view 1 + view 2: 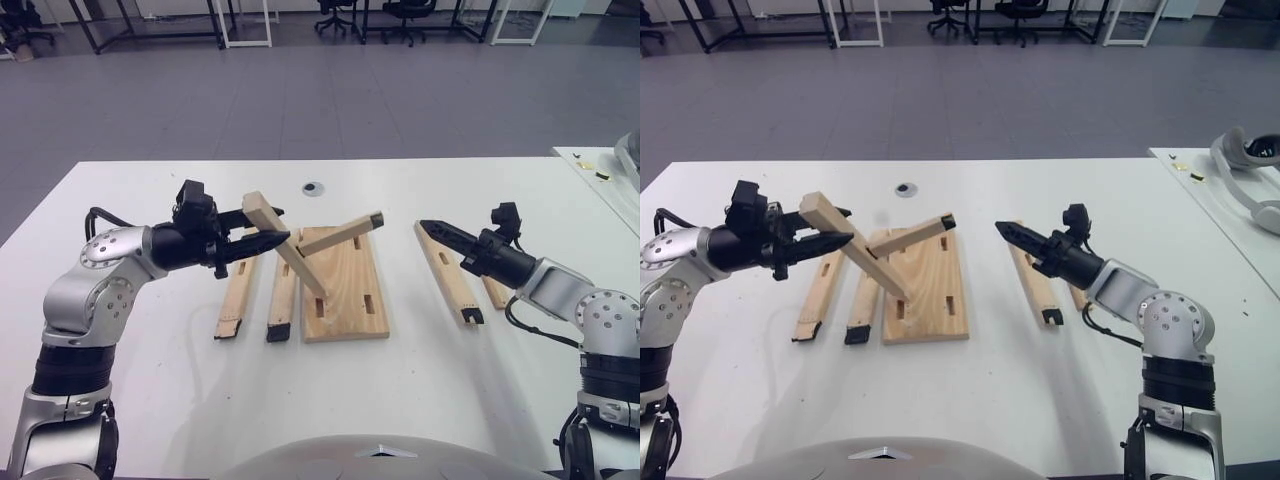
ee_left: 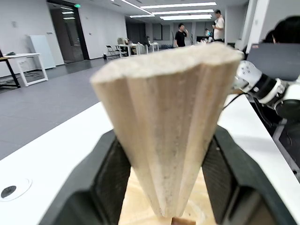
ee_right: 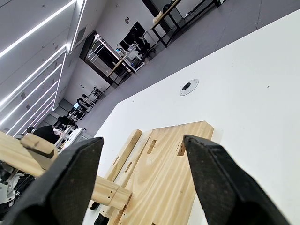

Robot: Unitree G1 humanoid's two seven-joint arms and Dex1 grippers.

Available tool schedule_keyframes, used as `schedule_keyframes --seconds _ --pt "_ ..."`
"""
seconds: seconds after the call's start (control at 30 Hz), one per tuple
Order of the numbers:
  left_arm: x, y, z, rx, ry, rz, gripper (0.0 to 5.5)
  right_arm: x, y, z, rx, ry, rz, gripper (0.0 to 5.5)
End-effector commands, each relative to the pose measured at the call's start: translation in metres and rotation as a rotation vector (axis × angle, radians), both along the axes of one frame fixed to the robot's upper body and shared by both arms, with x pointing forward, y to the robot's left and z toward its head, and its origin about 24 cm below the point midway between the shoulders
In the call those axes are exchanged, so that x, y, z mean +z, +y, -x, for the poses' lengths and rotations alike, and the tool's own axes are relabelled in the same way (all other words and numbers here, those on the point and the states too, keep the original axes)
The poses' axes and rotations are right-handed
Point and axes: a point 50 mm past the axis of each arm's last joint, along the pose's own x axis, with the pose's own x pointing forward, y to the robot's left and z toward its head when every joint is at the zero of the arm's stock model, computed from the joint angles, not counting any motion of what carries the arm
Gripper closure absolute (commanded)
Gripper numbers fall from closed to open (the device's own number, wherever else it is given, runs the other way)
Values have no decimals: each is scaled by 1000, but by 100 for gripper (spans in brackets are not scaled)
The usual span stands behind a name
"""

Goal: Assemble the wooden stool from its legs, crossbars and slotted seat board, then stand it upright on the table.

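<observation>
My left gripper (image 1: pixel 262 240) is shut on a wooden leg (image 1: pixel 285 245), which is held tilted with its lower end on the slotted seat board (image 1: pixel 350 285). A crossbar (image 1: pixel 345 235) with a dark tip sticks out from that leg toward the right. In the left wrist view the leg's end (image 2: pixel 168 131) sits between both fingers (image 2: pixel 108 178). The seat board lies flat on the table. My right gripper (image 1: pixel 435 232) hovers open to the right of the board, above a loose leg (image 1: pixel 452 275), with nothing between its fingers (image 3: pixel 70 183).
Two more legs (image 1: pixel 237 285) (image 1: pixel 283 298) lie flat left of the board, and a short piece (image 1: pixel 495 292) lies under the right arm. A round cable grommet (image 1: pixel 314 188) sits behind the board. A second table with a white headset (image 1: pixel 1252 165) stands at the right.
</observation>
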Motion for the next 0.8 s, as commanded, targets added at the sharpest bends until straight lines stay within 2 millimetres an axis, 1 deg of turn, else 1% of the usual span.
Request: schedule_keyframes --seconds 0.03,0.4,0.57,0.8 --pt "2 3 2 -36 -29 -36 344 1 0 1 -2 -10 4 231" --pt "2 5 6 -73 -20 -70 344 1 0 5 -3 -2 1 231" --pt "-2 4 10 -78 -14 -82 344 2 0 6 -4 -3 -1 231" --pt "0 5 14 -77 -24 -91 344 2 0 6 -4 -3 -2 231"
